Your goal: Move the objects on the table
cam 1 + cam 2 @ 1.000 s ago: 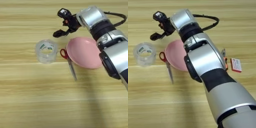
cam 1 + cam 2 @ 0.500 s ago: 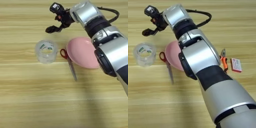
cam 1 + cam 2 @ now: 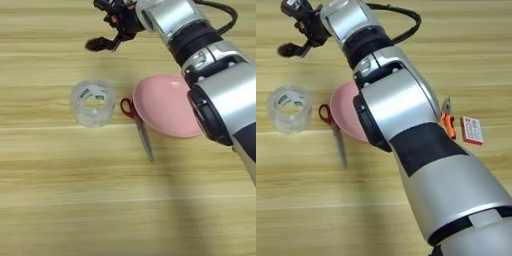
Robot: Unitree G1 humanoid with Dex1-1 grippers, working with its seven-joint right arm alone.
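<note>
Since 1 s ago the right gripper [image 3: 102,42] has swung left & further back across the table [image 3: 60,200], off the pink plate [image 3: 165,105], now past the tape roll [image 3: 92,102].

Left eye: fingers look wide open, nothing held, tho can't be sure. Red-handled scissors [image 3: 137,125] lie btwn roll & plate.

Right eye: orange-handled pliers [image 3: 448,122] next to a red-white card [image 3: 472,130], well right. Nothing gripped yet; moving up and away from the roll.

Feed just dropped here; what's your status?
Right gripper beyond the tape roll, holding nothing visible. Scissors beside the pink plate. Pliers far right, untouched.
</note>
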